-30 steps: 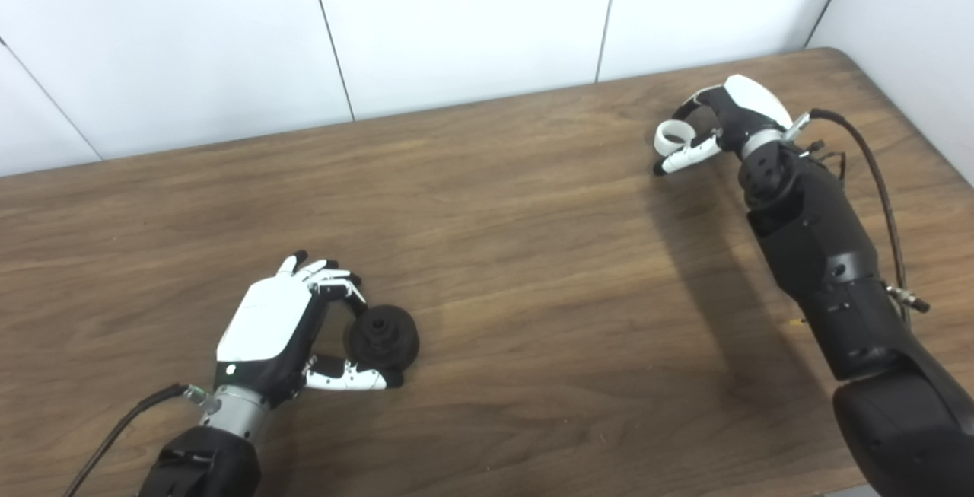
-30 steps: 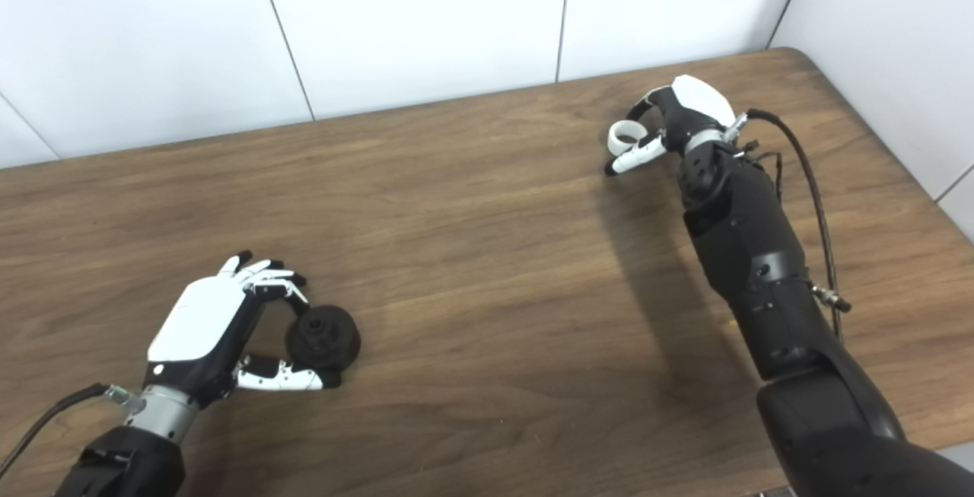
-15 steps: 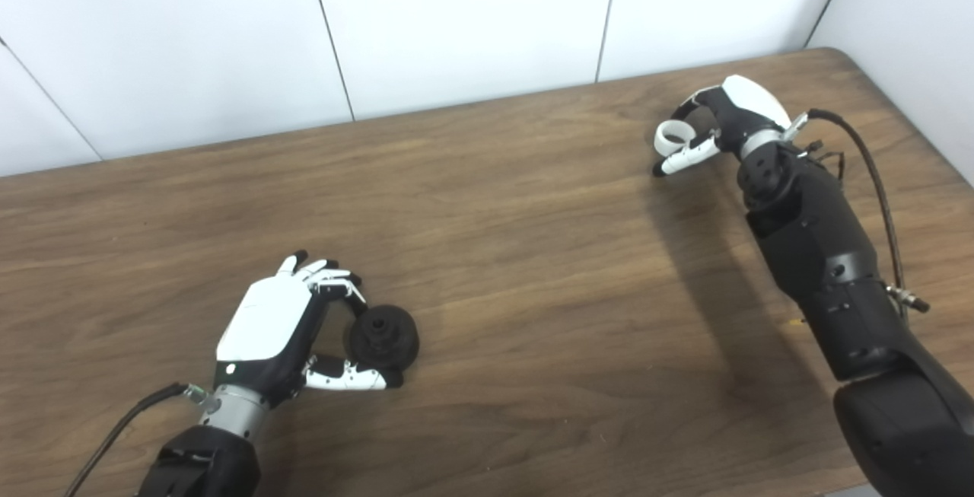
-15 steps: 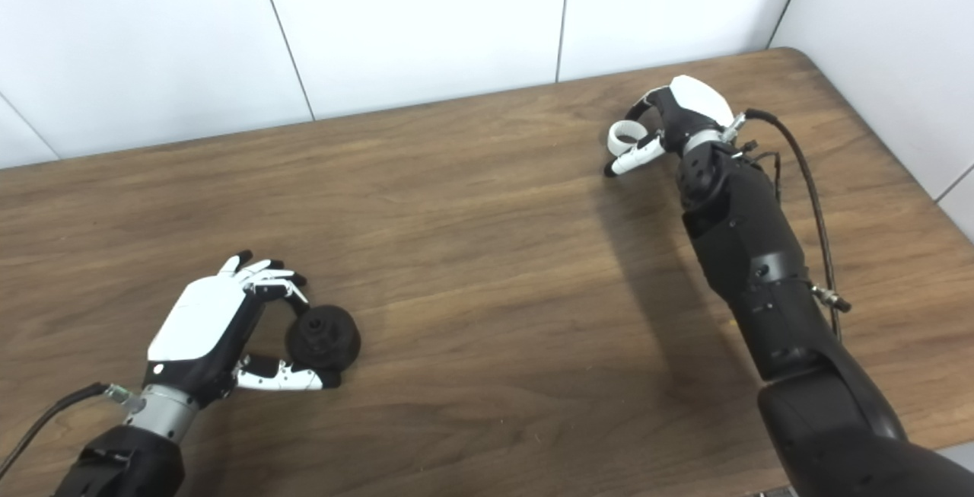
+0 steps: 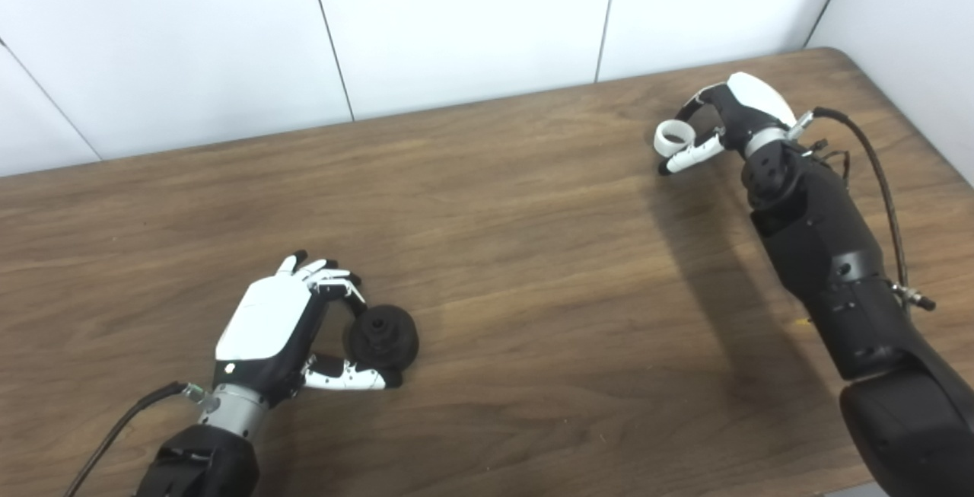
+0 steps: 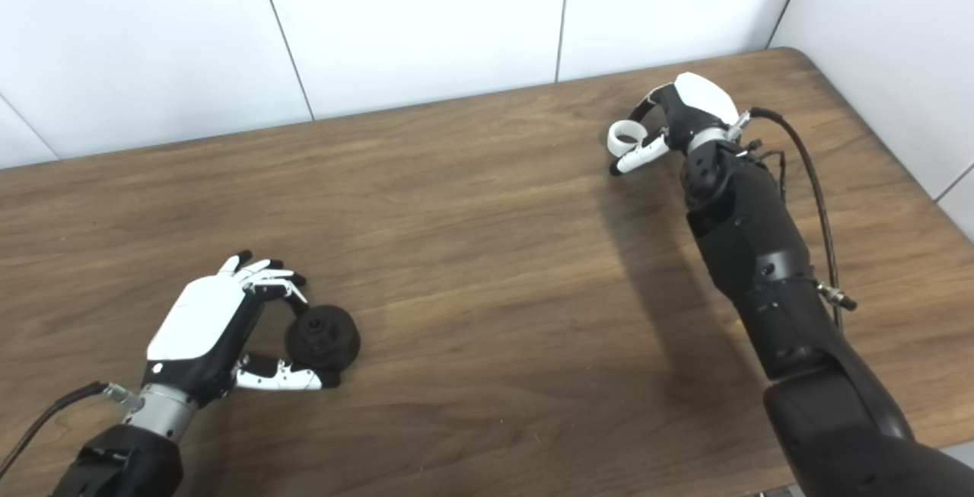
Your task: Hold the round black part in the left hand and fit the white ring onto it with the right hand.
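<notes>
The round black part point(image 5: 383, 336) rests on the wooden table point(image 5: 517, 253) at the near left. My left hand point(image 5: 278, 326) is closed around it, with the fingers on its far side and the thumb along its near side. The white ring point(image 5: 671, 136) is at the far right, standing on the table between the open fingers and thumb of my right hand point(image 5: 734, 113), not yet gripped. The two hands are far apart. The part also shows in the right eye view point(image 6: 323, 337), as does the ring point(image 6: 622, 137).
White wall panels point(image 5: 456, 25) run along the table's far edge and its right side. The table's right corner point(image 5: 837, 55) lies just behind my right hand. A cable point(image 5: 875, 170) loops beside the right forearm.
My right arm has shifted slightly to the right while the ring stayed in place. The left hand and the black part have not moved.
</notes>
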Tool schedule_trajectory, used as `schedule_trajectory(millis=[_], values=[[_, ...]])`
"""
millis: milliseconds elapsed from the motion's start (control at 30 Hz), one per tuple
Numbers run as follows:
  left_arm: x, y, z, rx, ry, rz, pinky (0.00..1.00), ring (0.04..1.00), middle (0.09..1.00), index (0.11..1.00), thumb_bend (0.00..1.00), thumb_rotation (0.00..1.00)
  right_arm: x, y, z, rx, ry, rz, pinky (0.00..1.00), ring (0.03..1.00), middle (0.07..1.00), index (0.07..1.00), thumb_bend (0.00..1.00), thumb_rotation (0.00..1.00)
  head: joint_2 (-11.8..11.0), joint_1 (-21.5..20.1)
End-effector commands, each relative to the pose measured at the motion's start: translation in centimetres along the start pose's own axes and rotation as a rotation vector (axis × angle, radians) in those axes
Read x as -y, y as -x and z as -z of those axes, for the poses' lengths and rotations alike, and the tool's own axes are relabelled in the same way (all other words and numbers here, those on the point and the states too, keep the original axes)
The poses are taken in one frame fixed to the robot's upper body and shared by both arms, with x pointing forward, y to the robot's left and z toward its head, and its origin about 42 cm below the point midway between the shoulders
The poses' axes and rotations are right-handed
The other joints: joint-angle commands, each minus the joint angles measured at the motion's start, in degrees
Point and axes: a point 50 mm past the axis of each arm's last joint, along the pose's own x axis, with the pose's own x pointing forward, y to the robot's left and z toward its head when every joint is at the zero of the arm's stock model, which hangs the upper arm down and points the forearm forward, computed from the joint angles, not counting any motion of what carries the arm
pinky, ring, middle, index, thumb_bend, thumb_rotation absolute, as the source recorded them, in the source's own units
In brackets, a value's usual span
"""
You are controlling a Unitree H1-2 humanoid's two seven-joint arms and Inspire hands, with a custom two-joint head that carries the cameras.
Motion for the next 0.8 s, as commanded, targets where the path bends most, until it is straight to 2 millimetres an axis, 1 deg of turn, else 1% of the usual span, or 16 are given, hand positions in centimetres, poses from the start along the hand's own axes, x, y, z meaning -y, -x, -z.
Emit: schedule_trajectory(millis=[0,367,533,567,600,667,767], values=[[-1.38,-0.24,0.07,0.016,-0.041,-0.029,1.0,0.89,0.774,0.485,0.52,0.05,2.7,-0.22,-0.94,0.032,0.009,0.091,0.98,0.974,0.896,0.635,0.74,0.18,0.0,-0.02],[-1.49,-0.24,0.12,0.018,-0.051,-0.027,1.0,0.891,0.775,0.485,0.52,0.05,2.68,-0.16,-1.04,0.039,0.021,0.087,0.97,0.973,0.896,0.64,0.74,0.19,0.2,-0.12],[-1.53,-0.26,0.1,0.019,-0.048,-0.029,1.0,0.889,0.773,0.485,0.52,0.05,2.6,-0.27,-1.04,0.04,0.021,0.087,0.97,0.971,0.892,0.628,0.73,0.18,0.2,-0.12],[-1.55,-0.27,0.09,0.019,-0.047,-0.029,1.0,0.889,0.774,0.485,0.52,0.05,2.61,-0.29,-1.04,0.039,0.019,0.089,0.97,0.971,0.891,0.563,0.63,0.16,0.2,-0.12],[-1.56,-0.28,0.08,0.019,-0.045,-0.029,1.0,0.889,0.775,0.485,0.52,0.05,2.6,-0.31,-1.03,0.039,0.015,0.093,0.98,0.97,0.887,0.521,0.56,0.15,0.2,-0.12],[-1.6,-0.31,0.03,0.016,-0.043,-0.025,1.0,0.891,0.776,0.485,0.52,0.05,2.56,-0.29,-1.01,0.042,0.009,0.106,0.98,0.961,0.876,0.496,0.53,0.14,0.2,-0.12],[-1.57,-0.24,0.02,0.018,-0.043,-0.024,1.0,0.892,0.777,0.485,0.52,0.05,2.45,-0.23,-0.82,0.051,0.009,0.117,0.98,0.956,0.864,0.489,0.52,0.13,0.26,-0.02]])
